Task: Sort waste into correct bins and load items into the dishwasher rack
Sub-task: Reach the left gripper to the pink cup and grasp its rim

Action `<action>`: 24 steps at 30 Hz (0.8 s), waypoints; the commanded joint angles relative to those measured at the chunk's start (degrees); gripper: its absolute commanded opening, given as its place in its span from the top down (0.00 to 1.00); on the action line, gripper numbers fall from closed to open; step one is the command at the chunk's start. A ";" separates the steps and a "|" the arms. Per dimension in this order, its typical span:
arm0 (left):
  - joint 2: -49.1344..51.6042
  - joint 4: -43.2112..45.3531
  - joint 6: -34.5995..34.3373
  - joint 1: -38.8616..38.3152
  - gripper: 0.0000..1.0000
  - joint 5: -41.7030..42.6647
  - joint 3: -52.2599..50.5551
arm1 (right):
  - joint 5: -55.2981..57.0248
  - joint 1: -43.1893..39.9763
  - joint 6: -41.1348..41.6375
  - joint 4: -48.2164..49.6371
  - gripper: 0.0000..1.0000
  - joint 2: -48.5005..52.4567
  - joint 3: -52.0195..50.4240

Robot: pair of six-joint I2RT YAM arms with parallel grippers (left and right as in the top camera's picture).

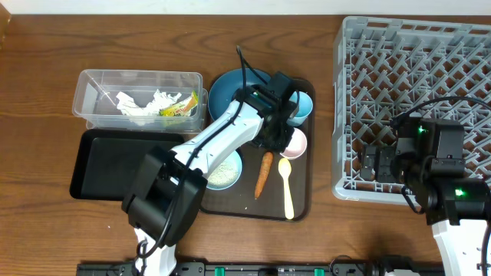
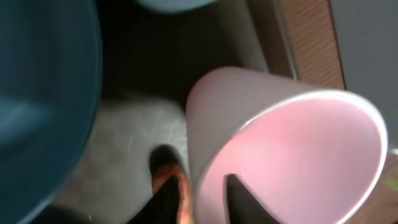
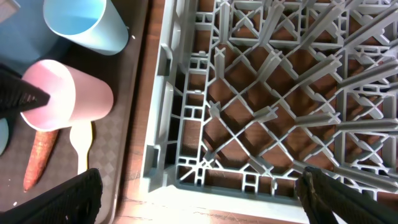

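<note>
Overhead, the left arm reaches across the brown serving tray [image 1: 303, 207], and its left pincer [image 1: 285, 136] sits at the pink-white cup [image 1: 295, 143] near the tray's right edge. In the left wrist view the pincer is pinching that cup's wall at the rim, with one finger [image 2: 239, 199] inside the mouth and the other just outside it. The light blue cup [image 1: 301, 103] stands just behind the pink-white one, and the dark blue plate [image 1: 226, 92] lies at the tray's back left. The carrot [image 1: 263, 172] and the pale yellow spoon [image 1: 286, 184] lie side by side in front of the pink-white cup. The light blue bowl [image 1: 224, 170], holding pale grains, is partly covered by the arm.

Left of the serving tray, the clear tub [image 1: 96, 88] holds crumpled paper scraps [image 1: 142, 103] and the yellow-green wrapper [image 1: 179, 107]. The black tray [image 1: 100, 165] lies in front of the tub.

The grey dishwasher rack [image 1: 414, 61] sits on the counter [image 1: 46, 46] at the right. The right pincer [image 1: 376, 162] hangs over the rack's near left corner with its fingers spread wide and nothing between them.
</note>
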 commanded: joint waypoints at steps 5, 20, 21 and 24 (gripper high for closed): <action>-0.13 -0.50 0.63 0.26 0.94 0.50 -0.37 | 0.35 -0.74 0.17 -0.04 0.01 0.02 0.98; -16.63 -4.33 -1.51 11.41 0.94 0.85 -0.35 | 1.88 -0.76 0.17 1.75 0.01 0.04 1.01; -17.70 -4.35 -2.40 12.83 0.94 1.55 -0.35 | 1.88 -0.76 0.20 2.19 0.01 0.07 0.98; -19.67 -3.89 -2.40 17.66 0.94 10.78 -0.35 | 1.88 -0.76 1.25 3.61 0.01 0.44 0.98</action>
